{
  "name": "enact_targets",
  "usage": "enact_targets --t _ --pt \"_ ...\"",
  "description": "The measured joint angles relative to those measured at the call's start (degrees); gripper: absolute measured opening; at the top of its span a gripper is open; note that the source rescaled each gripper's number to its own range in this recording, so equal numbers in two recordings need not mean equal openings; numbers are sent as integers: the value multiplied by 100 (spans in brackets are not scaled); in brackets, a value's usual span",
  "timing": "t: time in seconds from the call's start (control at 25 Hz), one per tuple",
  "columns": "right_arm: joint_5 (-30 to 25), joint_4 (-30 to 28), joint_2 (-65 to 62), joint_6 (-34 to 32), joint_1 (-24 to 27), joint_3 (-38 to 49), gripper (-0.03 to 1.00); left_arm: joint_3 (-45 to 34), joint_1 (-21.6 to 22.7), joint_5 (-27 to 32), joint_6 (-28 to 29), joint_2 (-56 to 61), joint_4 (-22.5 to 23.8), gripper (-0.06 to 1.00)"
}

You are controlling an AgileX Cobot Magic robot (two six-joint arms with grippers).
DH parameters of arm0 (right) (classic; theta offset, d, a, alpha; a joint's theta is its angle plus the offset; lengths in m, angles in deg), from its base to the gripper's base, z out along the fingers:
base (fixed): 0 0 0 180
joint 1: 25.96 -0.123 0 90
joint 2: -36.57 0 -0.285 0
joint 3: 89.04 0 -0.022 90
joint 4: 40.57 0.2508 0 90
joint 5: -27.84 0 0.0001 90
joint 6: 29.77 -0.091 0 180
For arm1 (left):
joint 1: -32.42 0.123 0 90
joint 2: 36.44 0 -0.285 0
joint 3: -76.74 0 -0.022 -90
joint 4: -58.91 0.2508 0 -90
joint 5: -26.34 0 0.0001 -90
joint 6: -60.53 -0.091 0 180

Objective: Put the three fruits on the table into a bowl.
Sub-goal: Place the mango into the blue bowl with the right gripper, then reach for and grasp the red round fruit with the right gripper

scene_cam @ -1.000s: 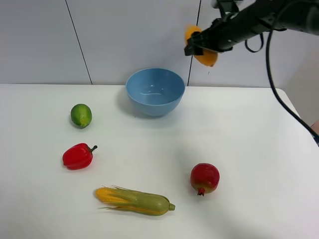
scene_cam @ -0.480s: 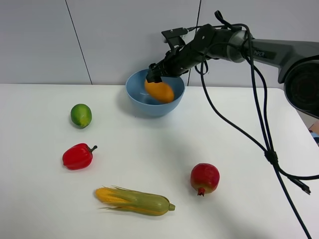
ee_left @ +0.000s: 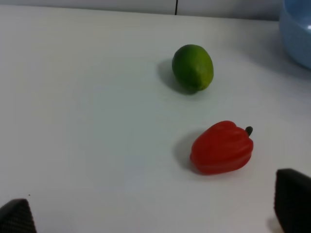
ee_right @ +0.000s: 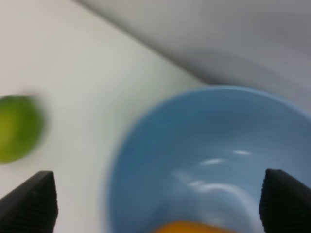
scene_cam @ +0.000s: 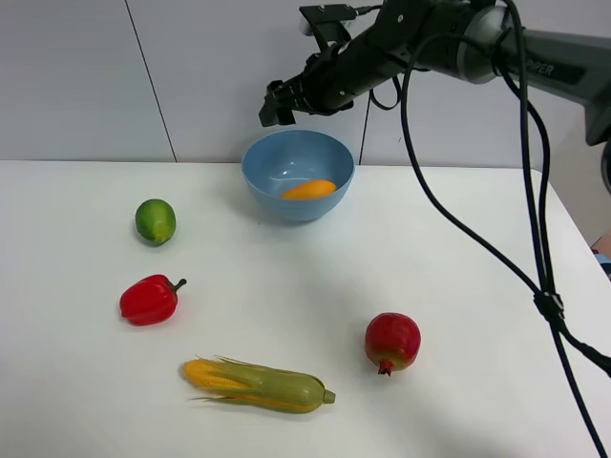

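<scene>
The orange-yellow mango (scene_cam: 308, 189) lies inside the light-blue bowl (scene_cam: 267, 162) at the back of the white table (scene_cam: 458, 277). My right gripper (scene_cam: 277, 103) is open and empty, above the bowl's left rim; its wrist view shows the bowl (ee_right: 160, 155), a sliver of mango (ee_right: 187, 227) and the blurred lime (ee_right: 17, 127). The green lime (scene_cam: 155, 220) sits at the left, the red pomegranate (scene_cam: 391, 342) at the front right. My left gripper (ee_left: 155, 213) is open over bare table short of the red pepper. It does not show in the exterior high view.
A red bell pepper (scene_cam: 149, 299) lies left of centre, also in the left wrist view (ee_left: 222, 148). A corn cob in green husk (scene_cam: 258, 384) lies near the front edge. The right arm's cables (scene_cam: 520, 248) hang over the right side.
My right gripper carried the mango from the upper right down into the bowl, let go of it, then rose up and left, empty.
</scene>
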Motion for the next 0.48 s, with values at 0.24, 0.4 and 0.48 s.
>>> enact_targets --t 0.24,0.4,0.48 --pt "-1412 -1148 -852 -1157 -656 0 40 0 0 0 0 0 0 100" --pt "-1901 -1661 -1666 -1955 -814 585 40 0 0 0 0 0 0 100" --pt "-1888 -1780 -2230 -2074 -814 1203 40 0 0 0 0 0 0 100"
